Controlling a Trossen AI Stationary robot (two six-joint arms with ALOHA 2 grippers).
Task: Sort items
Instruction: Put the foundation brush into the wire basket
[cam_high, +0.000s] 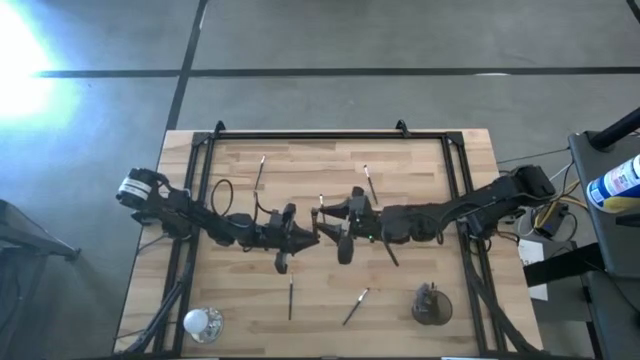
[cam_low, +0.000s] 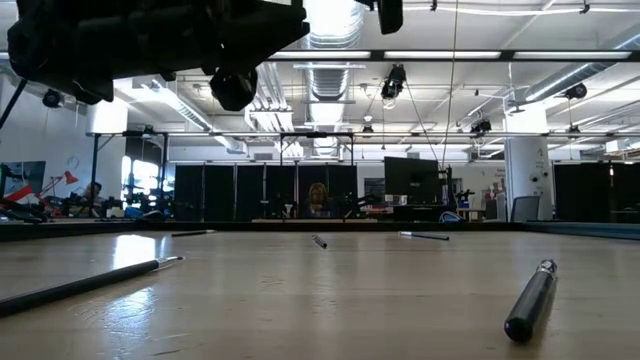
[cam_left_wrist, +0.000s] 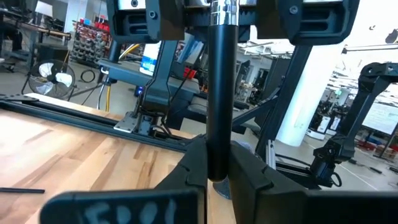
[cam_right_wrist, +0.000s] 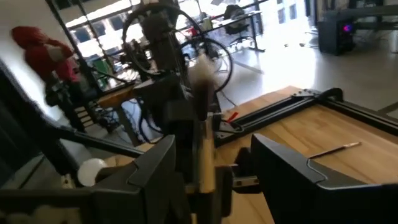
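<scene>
Handoff at mid-table: left gripper (cam_left_wrist: 214, 177) clenched on a brush (cam_left_wrist: 219, 93), right gripper (cam_right_wrist: 214, 165) spread around it. Light, stiff, slippery; grip mid-handle.

Pale wood table (cam_high: 230, 310) (dark frame): loose sticks (cam_high: 291, 298) scattered; silver cup (cam_high: 202, 322), dark cup (cam_high: 431, 304) at near edge.

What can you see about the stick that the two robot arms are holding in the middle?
The stick is slim and mostly dark, with a shiny silver band near one end; the right wrist view shows a pale, fuzzy-looking tip. It is held above the wooden table, at its middle. The left gripper pinches one end between its fingers. The right gripper is at the other end.
</scene>
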